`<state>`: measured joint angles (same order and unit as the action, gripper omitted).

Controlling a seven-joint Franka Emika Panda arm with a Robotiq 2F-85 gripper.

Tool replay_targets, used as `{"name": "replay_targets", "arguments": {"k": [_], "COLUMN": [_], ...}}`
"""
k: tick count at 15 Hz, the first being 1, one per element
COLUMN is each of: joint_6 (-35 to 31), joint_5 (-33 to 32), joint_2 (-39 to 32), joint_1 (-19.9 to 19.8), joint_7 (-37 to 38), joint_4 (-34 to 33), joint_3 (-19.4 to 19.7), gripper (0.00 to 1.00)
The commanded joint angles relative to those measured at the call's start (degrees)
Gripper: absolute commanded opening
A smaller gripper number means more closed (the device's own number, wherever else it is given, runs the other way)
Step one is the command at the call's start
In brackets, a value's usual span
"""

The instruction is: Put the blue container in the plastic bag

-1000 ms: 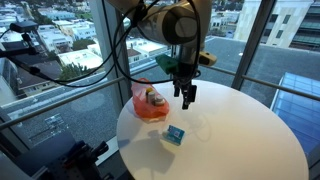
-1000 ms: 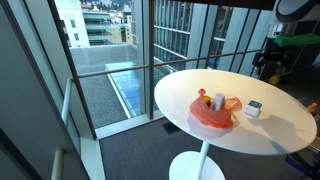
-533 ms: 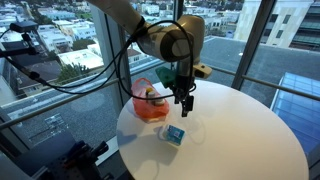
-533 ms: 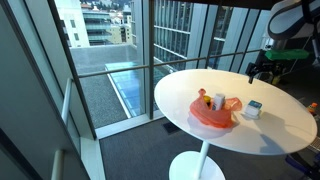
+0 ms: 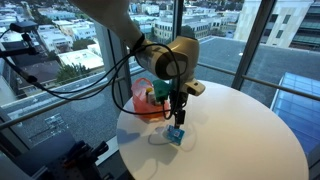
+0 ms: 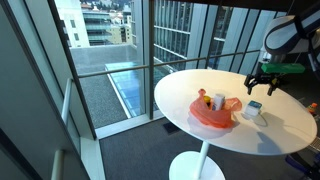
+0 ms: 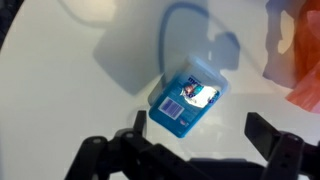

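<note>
On round white table beside tall windows: blue container, plastic bag

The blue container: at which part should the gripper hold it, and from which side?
Probably from straight above, on two opposite side walls. The blue container lies flat on the table, so its side walls offer a hold. In the wrist view it sits diagonal to the open gripper, so turning the wrist first would help.

A round white table stands beside tall glass windows overlooking daylit city buildings
</note>
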<state>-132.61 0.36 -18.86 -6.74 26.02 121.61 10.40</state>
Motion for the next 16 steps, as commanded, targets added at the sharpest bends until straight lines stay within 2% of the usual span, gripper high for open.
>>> {"name": "replay_targets", "arguments": {"k": [1,9,16], "joint_6": [-2.40,-11.78,-13.99], "joint_5": [1.71,3.33,3.96], "joint_2": [-0.95,-6.65,-9.41], "joint_1": [0.79,1.47,2.57], "joint_7": [4.00,8.49,10.29], "joint_4": [1.17,1.13,1.16], "joint_3": [0.85,1.64,2.53], "gripper": [1.00,1.00,1.00]}}
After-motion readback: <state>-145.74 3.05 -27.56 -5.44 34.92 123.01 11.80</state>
